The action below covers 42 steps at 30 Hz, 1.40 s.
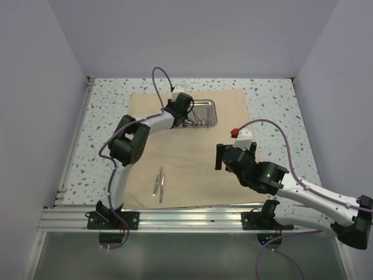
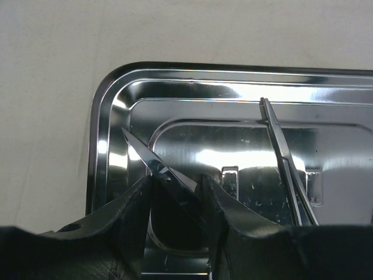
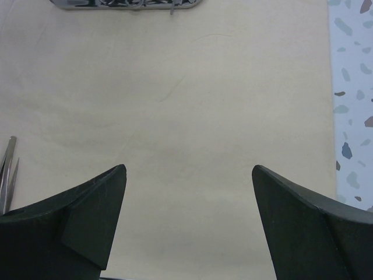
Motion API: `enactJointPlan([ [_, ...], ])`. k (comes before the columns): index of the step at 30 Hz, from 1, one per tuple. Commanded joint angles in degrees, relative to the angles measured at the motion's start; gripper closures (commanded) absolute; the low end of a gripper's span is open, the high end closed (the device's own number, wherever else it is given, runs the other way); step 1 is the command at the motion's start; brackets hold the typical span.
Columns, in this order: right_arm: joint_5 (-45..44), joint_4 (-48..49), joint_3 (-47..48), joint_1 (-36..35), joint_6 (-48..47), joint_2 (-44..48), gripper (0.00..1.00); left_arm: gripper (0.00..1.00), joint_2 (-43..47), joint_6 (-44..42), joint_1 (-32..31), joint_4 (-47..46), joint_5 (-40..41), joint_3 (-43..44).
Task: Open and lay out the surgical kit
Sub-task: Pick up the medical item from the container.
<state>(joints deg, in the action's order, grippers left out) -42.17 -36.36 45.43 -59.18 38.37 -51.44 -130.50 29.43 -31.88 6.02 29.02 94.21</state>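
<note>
On your left, the white speckled table carries the tan cloth wrap, opened out flat as 1 large sheet. Near its front edge, left of centre, slim loose metal instruments lie side by side on the cloth. There are at least 2, too thin in the top view to count surely.

Further along, your left gripper reaches to the far side of the sheet and dips into the left end of the small shiny rectangular steel tray, which sits on the cloth at far centre. In the left wrist view its 2 black fingers stand partway closed on either side of a pointed metal blade that slants across the tray floor. The blade lies against the left finger, but you cannot tell whether both pads are pinching it. To the right of it in the tray, a second slim metal instrument lies apart from the fingers.

On your right, the right gripper hangs over the bare right half of the cloth, its fingers spread wide with nothing between them. Its wrist view shows tweezer tips at the left edge and the tray's near rim at the top.
</note>
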Motion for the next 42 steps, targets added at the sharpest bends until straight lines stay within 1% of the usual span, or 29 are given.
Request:
enactJointPlan([
  [1, 0.69, 0.94, 2.29, 0.20, -0.14, -1.03, 0.07, 0.56, 4.89, -0.07, 0.41, -4.96, -1.59, -4.12],
  [7, 1.48, 1.64, 2.56, 0.29, -0.22, -2.43, 0.07, 0.55, 5.43, 0.36, 0.41, -0.84, 1.48, -4.39],
  [11, 2.18, 2.08, 2.82, 0.29, -0.49, -3.14, 0.08, 0.56, 3.77, 1.68, 0.50, 0.30, 2.71, -3.78],
  [15, 2.62, 1.99, 3.00, 0.29, -0.49, -3.49, 0.08, 0.61, 0.86, 2.65, 0.68, 2.33, 2.72, -0.70],
  [18, 2.62, 1.64, 3.17, 0.29, -0.58, -3.23, 0.08, 0.63, -1.07, 3.35, 1.11, 2.68, 1.58, 1.14],
  [25, 1.83, 0.41, 3.79, 0.29, -0.66, -3.05, 0.08, 0.76, -4.59, 4.76, 2.96, 2.60, -2.21, 3.78],
  [28, 1.83, 0.41, 3.96, 0.29, -0.75, -3.40, 0.08, 0.86, -5.64, 4.50, 3.23, 2.07, -2.91, 4.66],
  [29, 1.92, 0.50, 4.05, 0.20, -0.75, -3.58, 0.08, 0.92, -6.25, 4.06, 3.40, 2.06, -3.52, 5.10],
  [31, 1.92, 0.50, 4.14, 0.29, -0.75, -3.93, 0.08, 0.99, -6.96, 3.97, 3.49, 2.42, -3.79, 6.50],
  [37, 1.75, 0.41, 4.05, 0.38, -0.66, -3.84, 0.08, 1.00, -6.79, 1.86, 3.67, 1.36, -4.84, 9.31],
  [42, 1.48, 0.67, 3.88, 0.47, -0.75, -3.93, 0.08, 1.00, -4.42, -0.77, 3.67, 1.01, -6.07, 12.04],
])
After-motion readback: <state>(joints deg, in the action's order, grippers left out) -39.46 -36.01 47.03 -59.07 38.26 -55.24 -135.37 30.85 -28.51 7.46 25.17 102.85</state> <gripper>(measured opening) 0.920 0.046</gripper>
